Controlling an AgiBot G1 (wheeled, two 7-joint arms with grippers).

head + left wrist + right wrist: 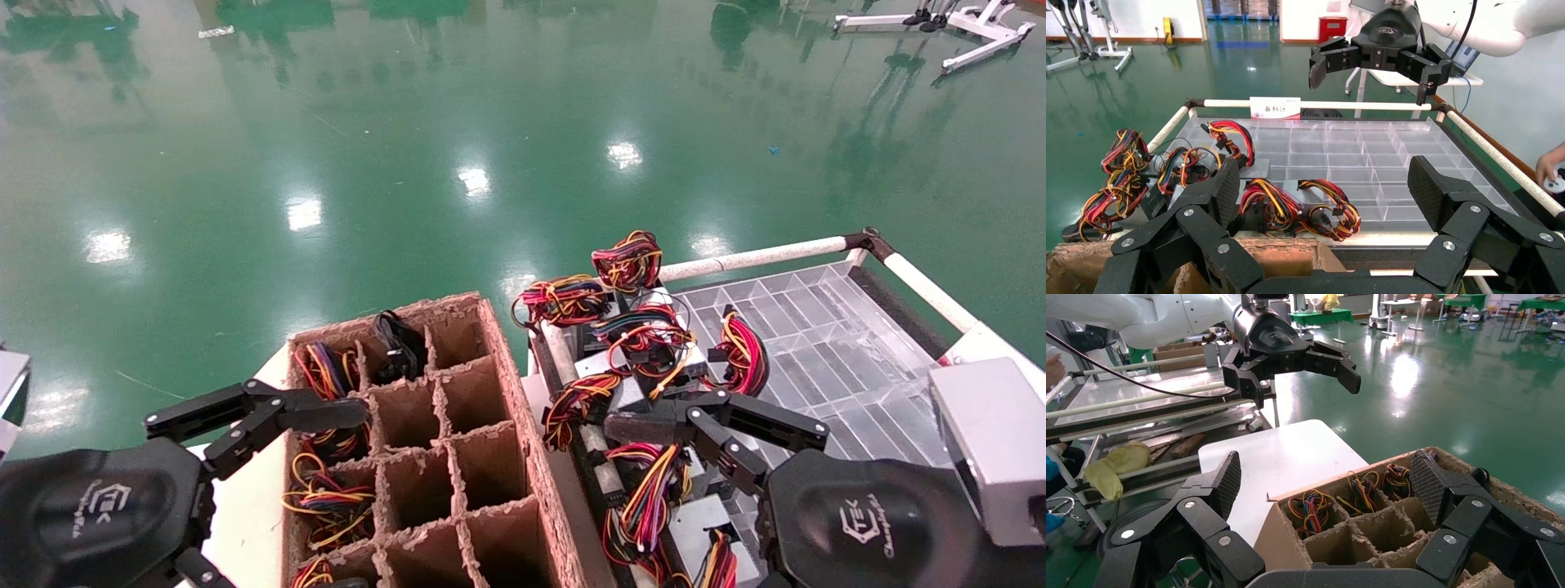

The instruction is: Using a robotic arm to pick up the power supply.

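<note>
The power supply [398,347] shows as a bundle of all-black cables standing in a back cell of the divided cardboard box [508,384]; its grey body is hidden inside the cell. My left gripper [257,412] hangs open over the box's left side, a short way in front of and left of that cell, holding nothing. In the left wrist view its jaws [1326,187] stand wide apart, facing the tray. My right gripper [715,425] is open over the tray's left part, empty, with its jaws [1329,481] spread toward the box.
A clear divided tray [817,343] with white rails holds grey boxes with red, yellow and orange wires [637,343]. More coloured wire bundles [327,371] fill the box's left cells. A grey block [989,441] stands at the right. A person's hand [1551,168] is by the tray.
</note>
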